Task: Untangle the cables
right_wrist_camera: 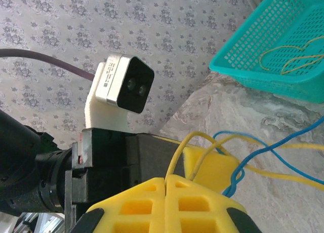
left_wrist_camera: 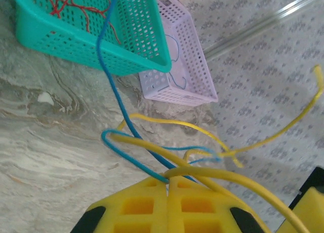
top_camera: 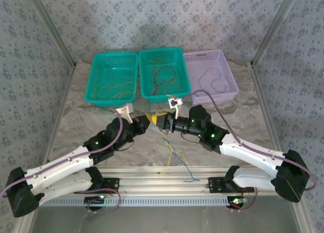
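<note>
Pinching the thin, limp yellow and blue cables [left_wrist_camera: 212,172], left gripper [left_wrist_camera: 167,185] and right gripper [right_wrist_camera: 165,181] stand closed (probably light and slippery; regrip beside crossings).

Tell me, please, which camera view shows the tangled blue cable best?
The left wrist view: the blue cable runs long and sharp, looping among the yellow cables. The right wrist view shows a shorter stretch; the top view, a thin faint strand.

Grey floral-patterned walls [top_camera: 162,20] around a marbled tabletop [top_camera: 76,126], metal corner posts [top_camera: 50,25].
</note>
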